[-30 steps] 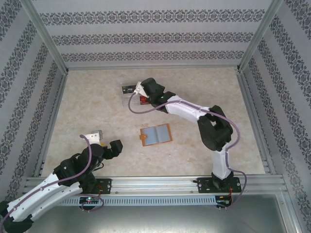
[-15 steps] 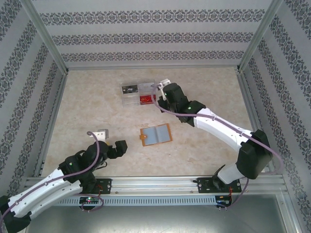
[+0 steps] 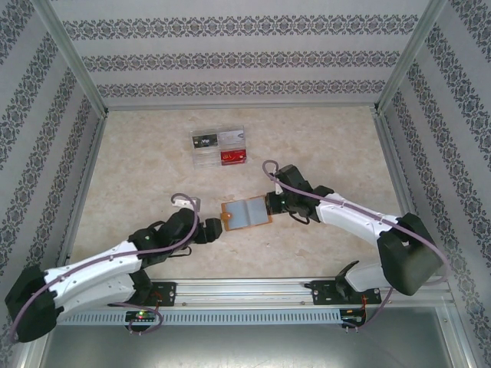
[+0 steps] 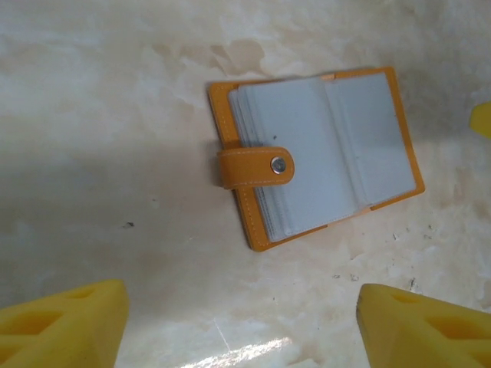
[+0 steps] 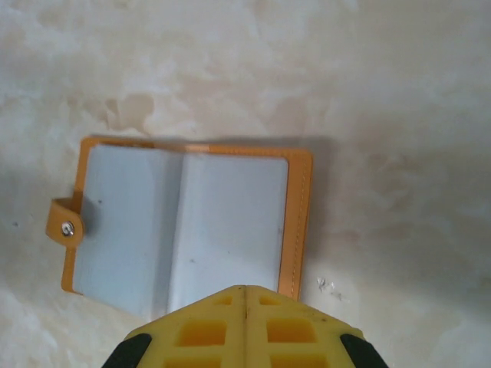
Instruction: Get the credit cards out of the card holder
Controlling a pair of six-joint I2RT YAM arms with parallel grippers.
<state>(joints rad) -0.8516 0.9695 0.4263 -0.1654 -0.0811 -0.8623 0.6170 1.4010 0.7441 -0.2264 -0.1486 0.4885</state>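
- Left gripper (image 4: 239, 297), jaws wide apart, hovers at the near-left of the card holder (image 3: 245, 213), which lies open mid-table (image 3: 138, 192).
- Right gripper (image 5: 245, 307), jaws closed and empty, is at its right cover.
- Cards (image 3: 219, 147) lie toward the far edge.
- Likely step: approach. Next: pin a cover and pinch a card edge.

No legible text anywhere. The credit cards (image 3: 219, 147), well beyond the right gripper (image 3: 270, 204), carry print too small to read.

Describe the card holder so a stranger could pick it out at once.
On the marbled table, look between the left gripper and right gripper. The card holder lies open there like a small book. Unlike the cards farther back, it has an orange rim, grey-blue pockets and a snap tab.
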